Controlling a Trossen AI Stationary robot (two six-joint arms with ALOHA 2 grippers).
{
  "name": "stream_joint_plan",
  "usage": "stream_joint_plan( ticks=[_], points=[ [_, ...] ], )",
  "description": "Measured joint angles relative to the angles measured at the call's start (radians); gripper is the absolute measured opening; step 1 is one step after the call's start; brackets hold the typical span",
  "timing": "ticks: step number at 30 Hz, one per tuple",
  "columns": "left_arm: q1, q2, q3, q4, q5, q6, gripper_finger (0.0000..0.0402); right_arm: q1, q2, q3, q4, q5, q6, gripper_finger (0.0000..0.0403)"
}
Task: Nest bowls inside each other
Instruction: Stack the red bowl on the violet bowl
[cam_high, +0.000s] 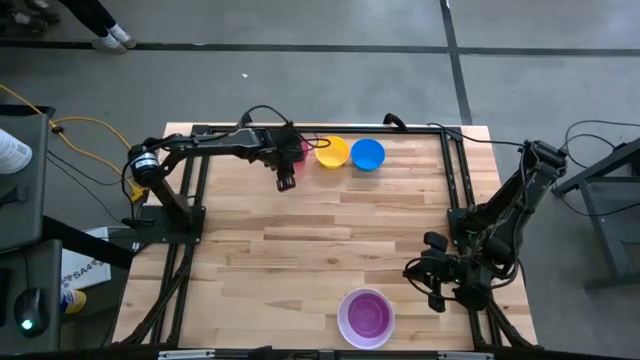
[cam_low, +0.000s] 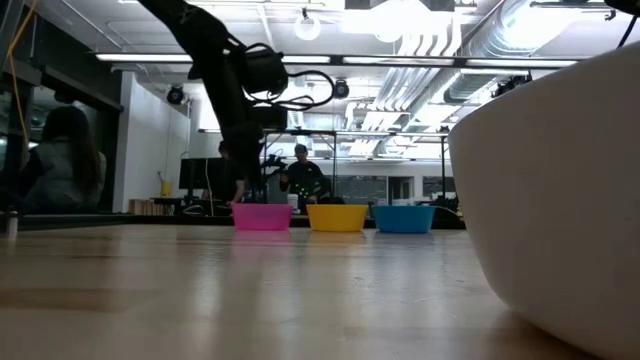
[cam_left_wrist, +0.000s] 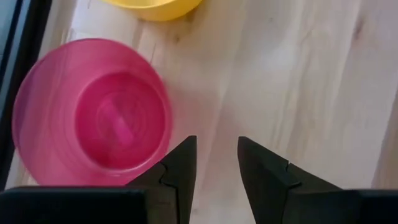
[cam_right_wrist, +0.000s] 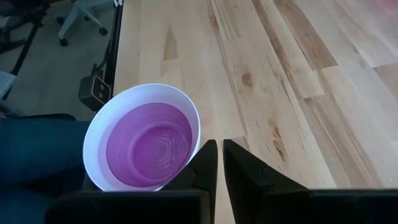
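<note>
1. The left gripper (cam_high: 287, 181) hovers over the far left of the surface, its two dark fingers (cam_left_wrist: 180, 168) parted with bare wood between them and nothing held; the round pink plastic bowl (cam_left_wrist: 93, 114) sits just beside one fingertip.
2. The right gripper (cam_right_wrist: 220, 163) waits near the right edge, fingers all but shut and empty, next to the larger round white plastic bowl (cam_right_wrist: 99, 152), which stands at the near edge with the small purple plastic bowl (cam_right_wrist: 149, 144) already nested inside.
3. Risk, as a judgement: the left gripper is lined up on the wood rather than on the pink bowl's rim, so a descent from here could close on air or clip the wall and skate the light bowl away.
4. A nudged pink bowl would likely knock the round yellow plastic bowl (cam_high: 332, 152) close beside it, and that in turn the round blue plastic bowl (cam_high: 368, 154) touching or nearly touching it, along the far edge.
5. A thin-rim grip could slip during the long carry to the white bowl.
6. The surface (cam_high: 300, 260) is pale wood planking in a dark metal frame, bare across the middle.
7. Beyond it lie a grey concrete floor, trailing yellow cable (cam_high: 90, 130), and a lit workshop where a person (cam_low: 303, 172) sits far behind the bowls.
</note>
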Motion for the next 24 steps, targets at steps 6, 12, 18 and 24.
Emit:
stream_joint_plan(
  ticks=[6, 12, 18, 24],
  points=[
    [0.052, 0.0, 0.0, 0.001, 0.004, 0.052, 0.0116, 0.0, 0.0, 0.0, 0.0, 0.0, 0.0, 0.002],
    [0.085, 0.0, 0.0, -0.003, 0.021, 0.178, 0.0116, 0.0, 0.0, 0.0, 0.003, -0.002, 0.014, 0.002],
    [0.09, 0.0, 0.0, -0.032, 0.07, 0.286, 0.0116, 0.0, 0.0, 0.0, 0.007, -0.002, 0.037, 0.002],
    [0.092, 0.014, 0.0, -0.106, 0.028, 0.387, 0.0116, -0.001, 0.001, 0.0, 0.012, -0.003, 0.038, 0.002]
  ],
)
